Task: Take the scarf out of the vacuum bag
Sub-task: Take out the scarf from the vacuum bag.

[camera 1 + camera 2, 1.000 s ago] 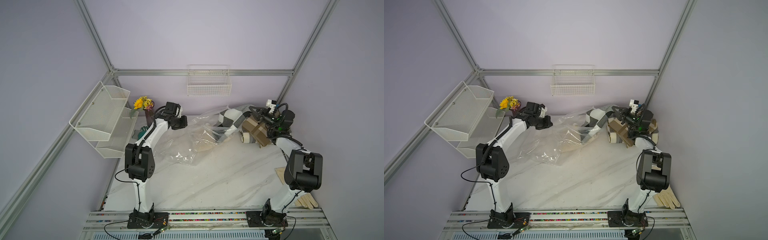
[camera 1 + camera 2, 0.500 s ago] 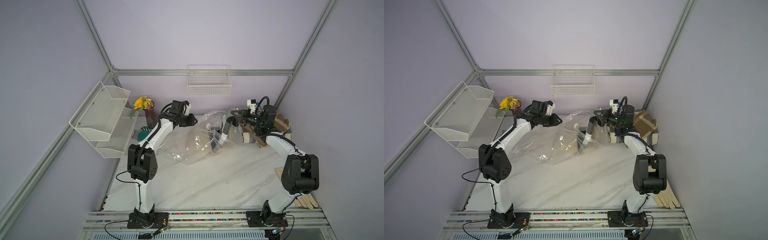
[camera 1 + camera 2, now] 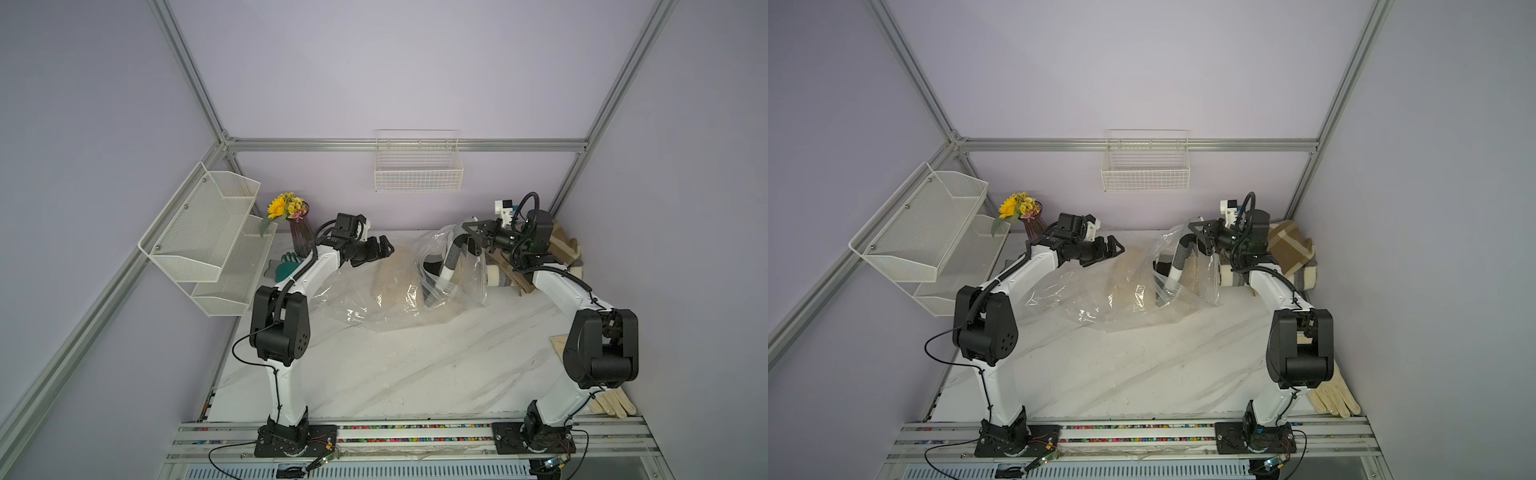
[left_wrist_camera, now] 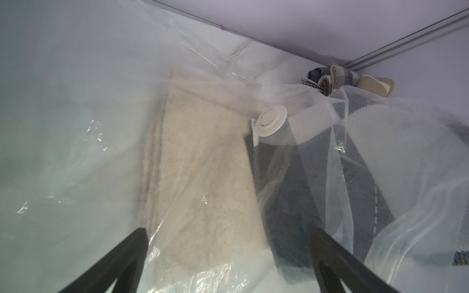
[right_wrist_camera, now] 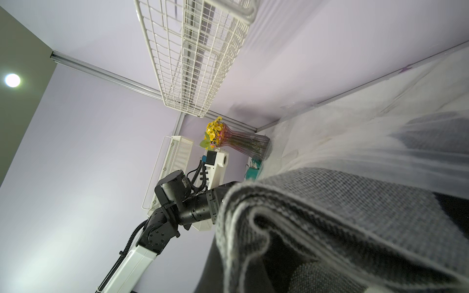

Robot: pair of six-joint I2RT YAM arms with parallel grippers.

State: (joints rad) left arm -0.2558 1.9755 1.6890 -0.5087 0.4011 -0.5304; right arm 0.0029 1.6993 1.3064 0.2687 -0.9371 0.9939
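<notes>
The vacuum bag (image 3: 365,303) (image 3: 1088,299) lies crumpled and transparent on the marble table, its right end lifted. Its white valve cap (image 4: 271,120) shows in the left wrist view. My right gripper (image 3: 471,237) (image 3: 1200,235) is shut on the grey, black and white scarf (image 3: 451,259) (image 3: 1178,262), held above the table. The scarf hangs down with its lower part still wrapped in the bag's plastic, and it fills the lower right of the right wrist view (image 5: 330,215), hiding the jaws. My left gripper (image 3: 380,249) (image 3: 1113,249) (image 4: 228,243) is open above the bag, holding nothing. A cream cloth (image 4: 203,162) lies inside the bag.
Folded scarves (image 3: 561,249) are stacked at the back right behind my right arm. A vase of flowers (image 3: 297,232) and a teal glove (image 3: 286,268) stand at the back left, by a wire shelf (image 3: 208,232). A wire basket (image 3: 417,174) hangs on the back wall. Cream gloves (image 3: 611,405) lie front right.
My left gripper has moved slightly right and opened. My right gripper has carried the scarf leftwards.
</notes>
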